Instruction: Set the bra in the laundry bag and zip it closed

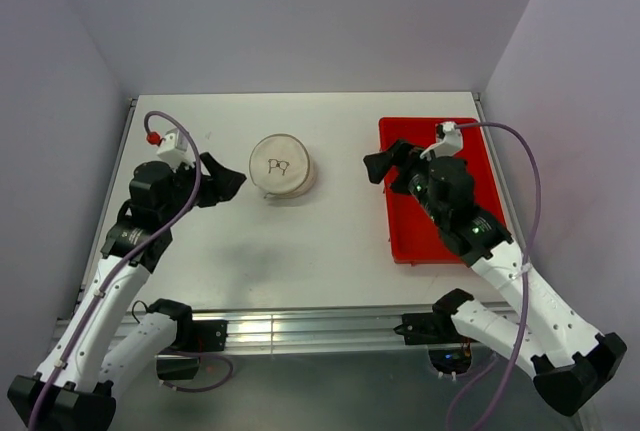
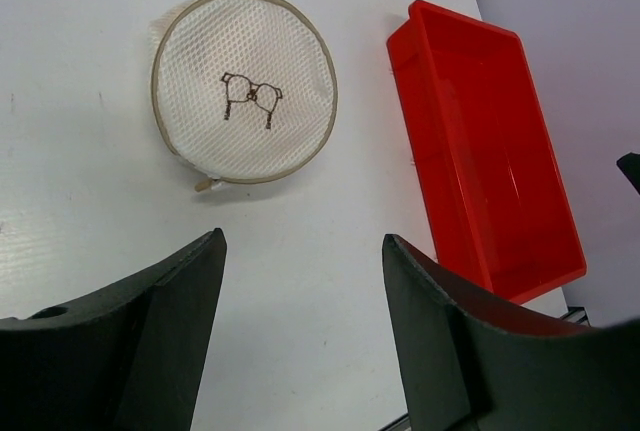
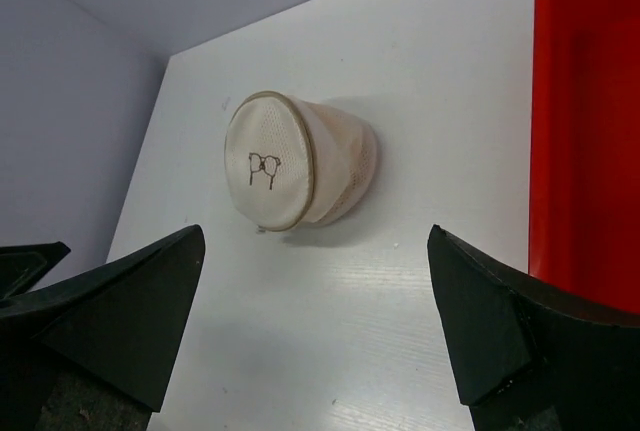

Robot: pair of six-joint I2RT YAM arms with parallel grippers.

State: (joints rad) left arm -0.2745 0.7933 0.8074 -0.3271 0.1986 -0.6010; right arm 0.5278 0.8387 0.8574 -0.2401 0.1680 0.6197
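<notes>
The laundry bag [image 1: 281, 166], a round off-white mesh pouch with a small dark bra outline on its face, lies on the white table at the back centre. It also shows in the left wrist view [image 2: 245, 86] and the right wrist view [image 3: 295, 161]. Its rim looks closed all round, with a small zip pull [image 2: 205, 185] at its near edge. The bra is not in view in any frame. My left gripper [image 1: 228, 182] [image 2: 304, 239] is open and empty just left of the bag. My right gripper [image 1: 379, 166] [image 3: 315, 233] is open and empty to the bag's right.
A red rectangular plastic tray [image 1: 400, 226] lies at the right of the table, under my right arm; it looks empty in the left wrist view [image 2: 480, 151] and shows in the right wrist view [image 3: 590, 121]. Grey walls close the back and both sides.
</notes>
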